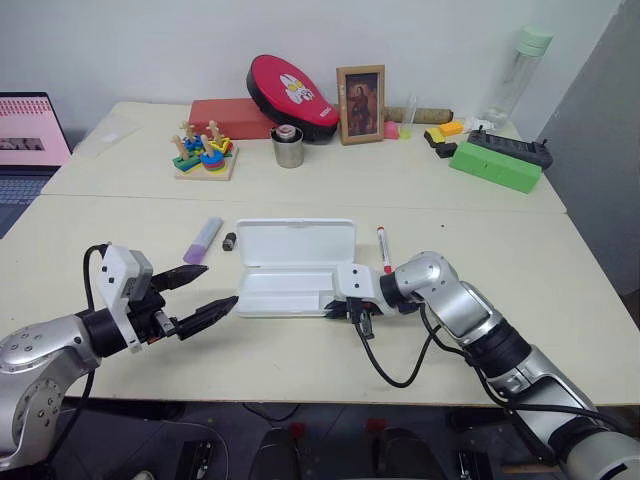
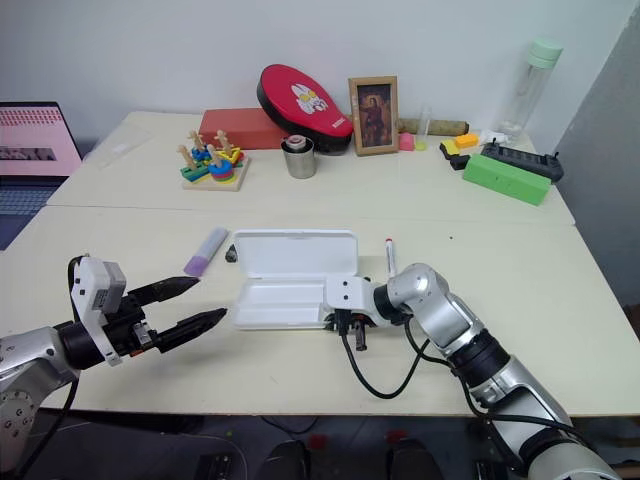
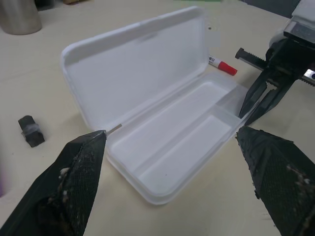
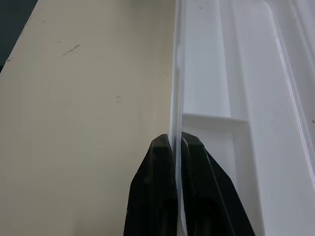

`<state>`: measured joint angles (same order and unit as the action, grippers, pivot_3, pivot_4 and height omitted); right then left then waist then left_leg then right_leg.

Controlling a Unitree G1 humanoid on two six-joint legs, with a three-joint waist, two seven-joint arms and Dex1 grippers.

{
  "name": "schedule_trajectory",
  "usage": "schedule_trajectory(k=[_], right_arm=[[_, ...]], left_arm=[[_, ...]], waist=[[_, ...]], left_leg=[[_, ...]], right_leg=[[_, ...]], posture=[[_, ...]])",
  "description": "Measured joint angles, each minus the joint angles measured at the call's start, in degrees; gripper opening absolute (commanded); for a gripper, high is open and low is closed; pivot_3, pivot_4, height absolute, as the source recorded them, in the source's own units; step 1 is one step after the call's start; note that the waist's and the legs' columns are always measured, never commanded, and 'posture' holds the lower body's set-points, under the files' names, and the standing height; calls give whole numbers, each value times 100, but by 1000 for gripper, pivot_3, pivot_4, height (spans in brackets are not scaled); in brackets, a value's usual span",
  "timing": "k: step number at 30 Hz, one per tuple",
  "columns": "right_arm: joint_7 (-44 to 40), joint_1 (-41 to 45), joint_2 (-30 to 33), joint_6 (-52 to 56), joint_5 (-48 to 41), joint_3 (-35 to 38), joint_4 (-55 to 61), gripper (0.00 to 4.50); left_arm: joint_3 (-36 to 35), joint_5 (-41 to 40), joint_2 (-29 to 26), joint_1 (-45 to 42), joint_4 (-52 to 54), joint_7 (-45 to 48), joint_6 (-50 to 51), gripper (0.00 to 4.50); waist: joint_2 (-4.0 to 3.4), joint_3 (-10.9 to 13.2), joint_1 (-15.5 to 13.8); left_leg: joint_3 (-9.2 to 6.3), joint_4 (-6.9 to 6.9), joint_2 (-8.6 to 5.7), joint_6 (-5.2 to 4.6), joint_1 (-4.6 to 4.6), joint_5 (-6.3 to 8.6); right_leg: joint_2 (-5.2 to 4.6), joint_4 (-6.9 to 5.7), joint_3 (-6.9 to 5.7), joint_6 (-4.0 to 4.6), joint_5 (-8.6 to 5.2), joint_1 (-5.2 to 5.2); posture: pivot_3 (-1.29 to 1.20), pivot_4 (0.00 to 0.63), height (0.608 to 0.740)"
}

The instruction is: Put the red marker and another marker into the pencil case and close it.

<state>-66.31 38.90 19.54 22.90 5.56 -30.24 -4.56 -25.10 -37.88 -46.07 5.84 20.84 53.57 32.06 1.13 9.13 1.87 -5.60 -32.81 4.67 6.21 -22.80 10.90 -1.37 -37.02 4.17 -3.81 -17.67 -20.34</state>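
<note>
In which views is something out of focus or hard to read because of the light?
Left wrist view: the left tool's near fingers look soft; the pencil case is sharp. Right wrist view: the right tool's fingers are dark and featureless, shut on the case's pale wall. Head views: even light, faint shadows.

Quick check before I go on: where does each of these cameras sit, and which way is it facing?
Head stereo pair: looks forward and down over both arms at the open pencil case.
Left wrist: past its open fingers into the case; right gripper across.
Right wrist: along shut fingers pinching the case's wall.
Shared: the pencil case.
</note>
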Motion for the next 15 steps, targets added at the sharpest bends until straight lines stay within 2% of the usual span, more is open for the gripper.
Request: schedule_trajectory(k=[7,8,15], right_arm=[[157,-22,-23,264,-6,-35,74,60],[159,-37,-18,292,-8,-38,130,549],[196,-113,-32,688,-230,17,597,2195]], left_arm=[[119,2,1,-101,0,-18,1,4500],[126,2,1,-109,-1,-18,1,4500],[244,1,0,-260,-15,0,1,4500]], waist=[[0,0,-2],[0,0,0],[0,0,-2]], left_leg=[[0,0,0,0,0,0],[0,0,0,0,0,0],[-1,0,0,0,0,0]], right_leg=[[0,0,0,0,-1,-1],[0,0,0,0,-1,0],[0,-1,0,0,-1,0]], posture=[[0,150,740],[0,150,740],[0,150,740]])
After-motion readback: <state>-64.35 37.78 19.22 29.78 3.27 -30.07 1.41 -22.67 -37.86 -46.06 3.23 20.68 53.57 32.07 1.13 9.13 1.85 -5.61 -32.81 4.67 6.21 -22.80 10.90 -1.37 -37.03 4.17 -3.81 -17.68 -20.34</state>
